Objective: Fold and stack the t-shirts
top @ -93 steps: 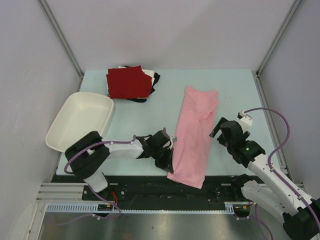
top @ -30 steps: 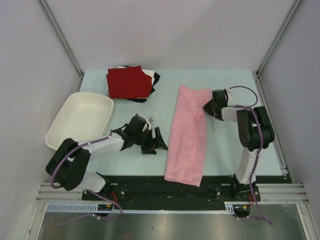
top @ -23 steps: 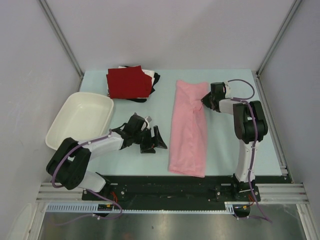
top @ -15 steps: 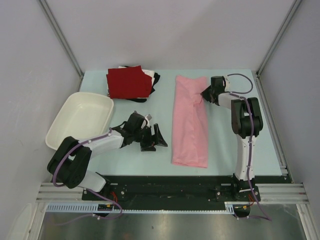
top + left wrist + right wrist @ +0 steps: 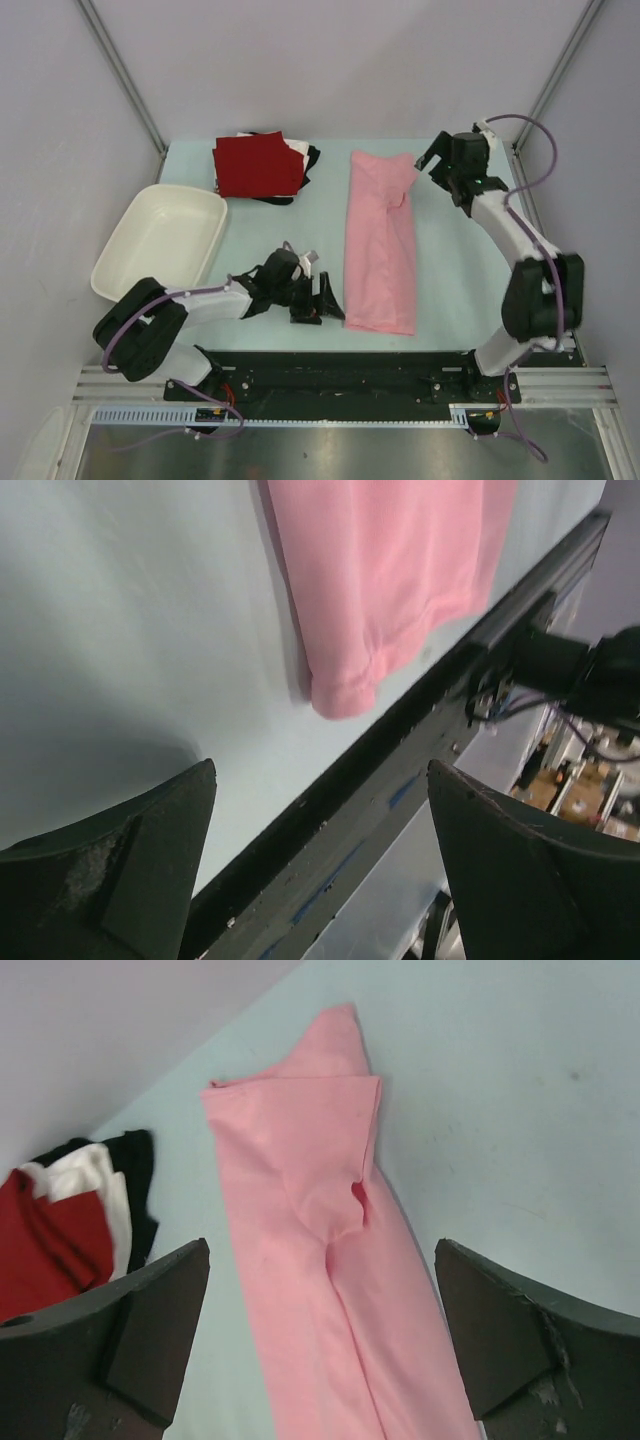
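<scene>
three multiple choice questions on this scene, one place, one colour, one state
1. The folded stack lies: A far left of the table, outside the white tub; B inside the tub; C near right corner.
2. Its top shirt: A black; B dark red; C pink.
3. The right arm's jaws, by the pink shirt: A shut on cloth; B open, empty; C shut on the tub.
Key: A, seen from above; B, red lies uppermost; B, fingers wide apart, nothing between.
</scene>
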`<state>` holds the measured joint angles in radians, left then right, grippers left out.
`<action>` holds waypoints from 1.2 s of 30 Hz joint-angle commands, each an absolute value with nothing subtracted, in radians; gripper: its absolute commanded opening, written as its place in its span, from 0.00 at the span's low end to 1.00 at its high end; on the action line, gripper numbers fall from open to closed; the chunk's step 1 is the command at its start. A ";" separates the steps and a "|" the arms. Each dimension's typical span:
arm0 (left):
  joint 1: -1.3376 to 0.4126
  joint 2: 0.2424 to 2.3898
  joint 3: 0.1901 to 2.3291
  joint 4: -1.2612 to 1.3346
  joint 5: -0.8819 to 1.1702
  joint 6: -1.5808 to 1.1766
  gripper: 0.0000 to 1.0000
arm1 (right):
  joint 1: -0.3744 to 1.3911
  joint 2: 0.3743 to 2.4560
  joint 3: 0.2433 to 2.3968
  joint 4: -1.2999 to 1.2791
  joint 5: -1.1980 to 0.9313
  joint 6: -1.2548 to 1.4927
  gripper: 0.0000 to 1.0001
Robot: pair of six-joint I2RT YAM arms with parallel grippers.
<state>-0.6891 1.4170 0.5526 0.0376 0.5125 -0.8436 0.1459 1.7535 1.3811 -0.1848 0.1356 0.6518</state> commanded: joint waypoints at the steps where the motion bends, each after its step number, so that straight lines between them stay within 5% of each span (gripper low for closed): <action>1: -0.808 1.454 0.491 0.231 0.549 -0.910 0.91 | 0.150 1.398 1.150 -0.375 0.140 0.561 1.00; 15: -0.877 1.649 0.537 0.233 0.390 -0.953 0.90 | 0.302 0.531 0.715 -0.719 0.037 0.641 0.97; 29: -0.868 1.599 0.655 -0.187 0.190 -0.896 0.88 | 0.345 0.466 0.680 -0.807 0.026 0.690 0.95; 36: -0.868 1.640 0.654 -0.144 0.204 -0.902 0.88 | 0.387 0.471 0.641 -0.776 0.031 0.722 0.94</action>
<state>-0.8730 1.5639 0.6868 -0.0006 0.3088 -0.9585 0.3618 0.4629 0.6552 -0.8009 0.0322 0.6964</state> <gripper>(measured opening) 0.880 0.945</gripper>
